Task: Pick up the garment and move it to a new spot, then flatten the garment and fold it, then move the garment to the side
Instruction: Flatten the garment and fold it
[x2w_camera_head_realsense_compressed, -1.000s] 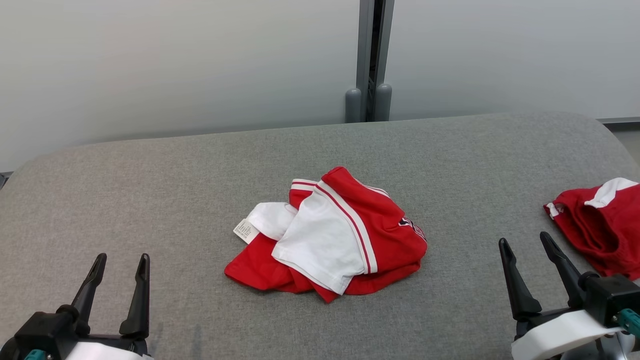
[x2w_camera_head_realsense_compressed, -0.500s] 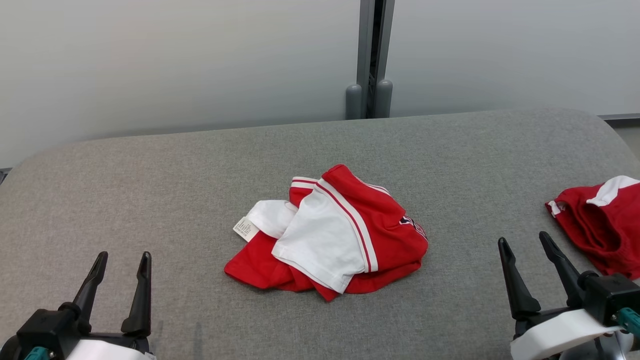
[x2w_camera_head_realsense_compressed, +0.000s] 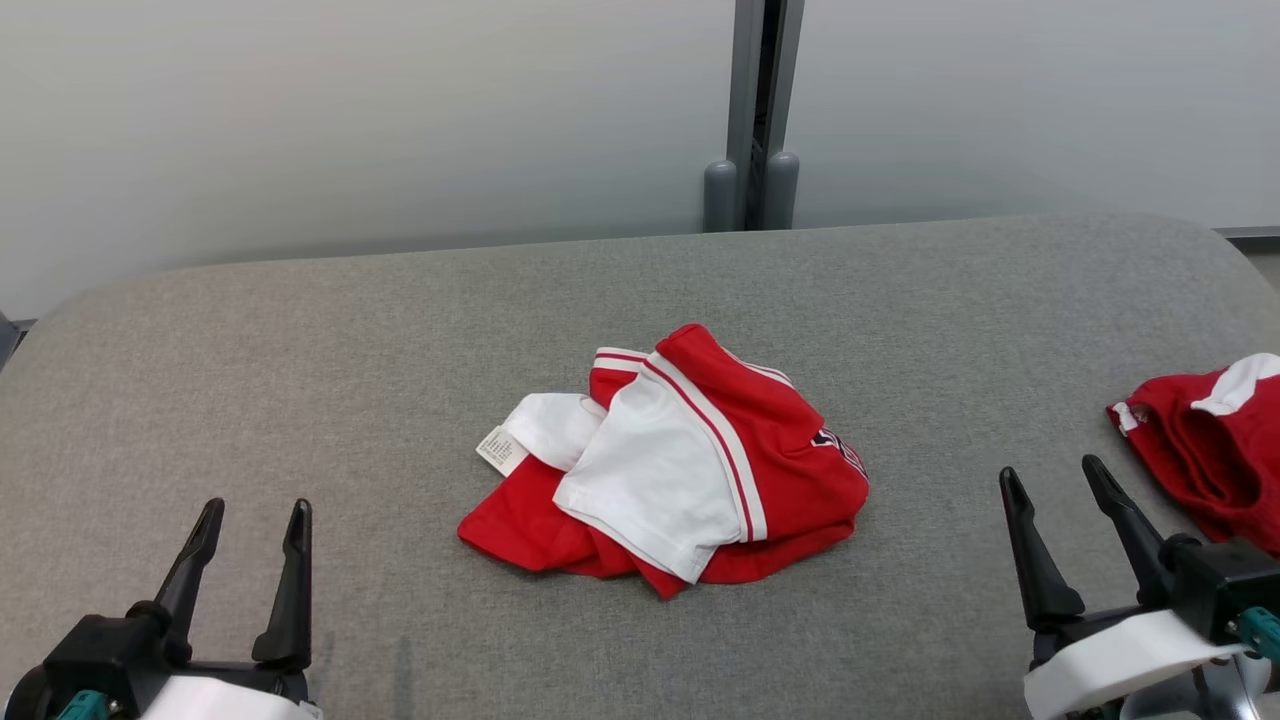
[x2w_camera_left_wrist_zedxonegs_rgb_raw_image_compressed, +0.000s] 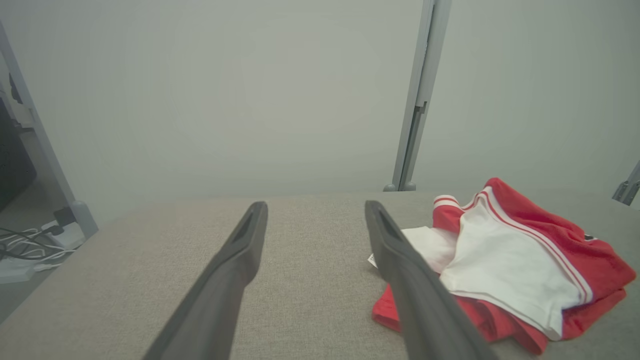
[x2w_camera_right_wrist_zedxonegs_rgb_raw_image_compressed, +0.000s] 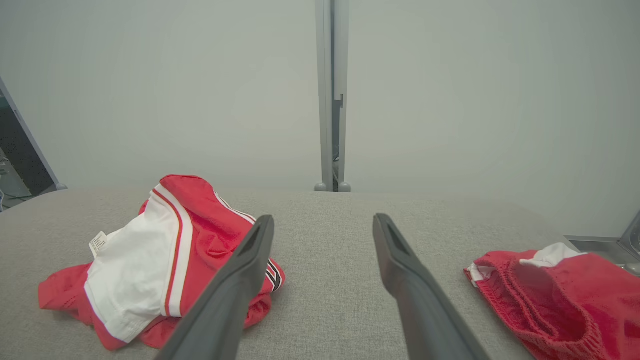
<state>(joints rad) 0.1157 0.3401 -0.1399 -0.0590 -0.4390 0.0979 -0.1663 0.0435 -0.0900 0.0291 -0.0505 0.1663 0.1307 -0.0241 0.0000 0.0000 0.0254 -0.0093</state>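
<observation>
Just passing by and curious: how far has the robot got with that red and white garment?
Barely begun. Done: nothing; the garment lies crumpled in the middle of the grey table. In hand: nothing; the left gripper and right gripper are open, apart from it. Left: picking up, moving, flattening, folding, setting aside.

My right gripper stands with its two dark fingers spread wide and nothing between them, their tips just below the foot of the grey post. Left of the post, the garment, red with a white panel and stripes, lies crumpled on the grey table. One finger crosses its edge, but only in my view; they do not touch. Right of the post lies a second red piece.
</observation>
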